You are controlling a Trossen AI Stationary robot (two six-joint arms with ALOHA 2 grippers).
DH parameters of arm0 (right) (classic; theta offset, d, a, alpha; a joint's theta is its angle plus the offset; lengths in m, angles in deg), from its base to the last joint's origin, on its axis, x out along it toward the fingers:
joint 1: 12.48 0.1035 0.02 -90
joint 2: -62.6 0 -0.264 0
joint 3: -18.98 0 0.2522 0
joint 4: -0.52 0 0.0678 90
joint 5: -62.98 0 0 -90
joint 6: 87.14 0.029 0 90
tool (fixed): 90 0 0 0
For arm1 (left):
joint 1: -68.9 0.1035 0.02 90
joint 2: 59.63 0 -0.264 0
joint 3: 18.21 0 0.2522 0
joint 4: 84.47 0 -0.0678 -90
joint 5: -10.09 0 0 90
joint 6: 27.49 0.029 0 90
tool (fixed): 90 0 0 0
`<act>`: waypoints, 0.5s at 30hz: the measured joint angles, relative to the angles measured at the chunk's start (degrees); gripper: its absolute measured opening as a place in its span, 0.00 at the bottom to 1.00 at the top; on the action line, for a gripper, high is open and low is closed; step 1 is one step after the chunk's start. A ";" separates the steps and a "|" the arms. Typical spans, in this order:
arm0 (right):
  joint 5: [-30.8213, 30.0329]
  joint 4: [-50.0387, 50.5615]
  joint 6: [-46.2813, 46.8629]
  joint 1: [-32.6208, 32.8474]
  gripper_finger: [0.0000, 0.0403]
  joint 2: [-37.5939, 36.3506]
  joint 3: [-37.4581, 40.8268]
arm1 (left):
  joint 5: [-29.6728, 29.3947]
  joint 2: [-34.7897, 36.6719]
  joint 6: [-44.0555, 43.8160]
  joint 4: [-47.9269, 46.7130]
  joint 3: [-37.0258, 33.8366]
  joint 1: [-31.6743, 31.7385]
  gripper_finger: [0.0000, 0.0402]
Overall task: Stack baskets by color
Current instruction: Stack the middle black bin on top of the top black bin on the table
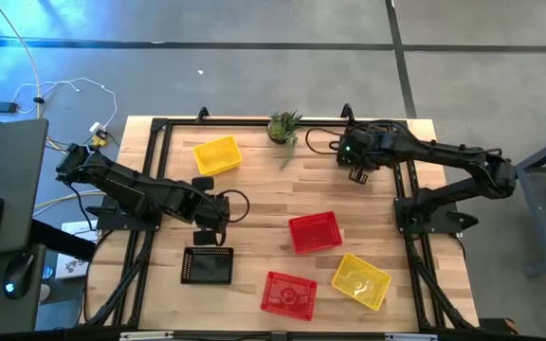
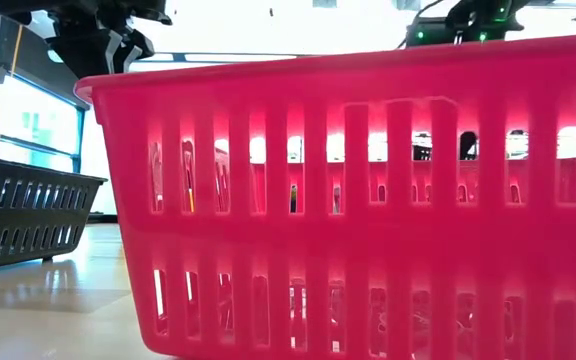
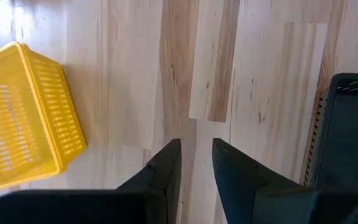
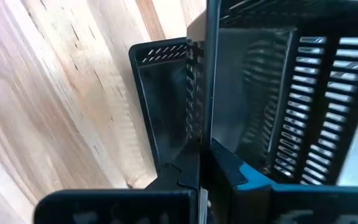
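Your right gripper (image 1: pixel 357 173), near the surface's (image 1: pixel 254 199) far right corner, has its fingers clamped on a black basket's (image 4: pixel 278 93) wall, while your left gripper (image 1: pixel 204 233) hangs part-open and empty between a yellow basket and another black basket (image 1: pixel 208 266) near the front-left edge.

Overhead camera faces straight down; low camera sits tight against a red basket (image 2: pixel 368 200) both share.

my left arm reaches in across the table from the left edge, its left gripper (image 1: pixel 202 230) empty with fingers (image 3: pixel 165 168) slightly parted. my right arm stretches toward the far side, right gripper (image 1: pixel 357 169) clamped tight.
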 joint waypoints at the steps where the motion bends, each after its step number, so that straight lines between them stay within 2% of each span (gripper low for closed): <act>1: 0.47 -0.18 -0.53 -0.65 0.00 0.00 0.02 | -0.02 0.00 -0.14 0.00 0.00 0.00 0.19; 6: 1.06 -0.65 -2.34 -3.23 0.00 0.00 0.02 | -0.02 0.00 -0.11 0.00 0.00 0.00 0.19; 9: 3.51 -1.07 -2.87 -4.54 0.00 0.03 0.02 | -0.02 0.00 -0.11 0.04 0.00 0.00 0.19; 15: 3.94 -1.32 -3.44 -5.10 0.00 0.04 0.02 | -0.02 0.00 -0.13 0.07 0.00 0.00 0.19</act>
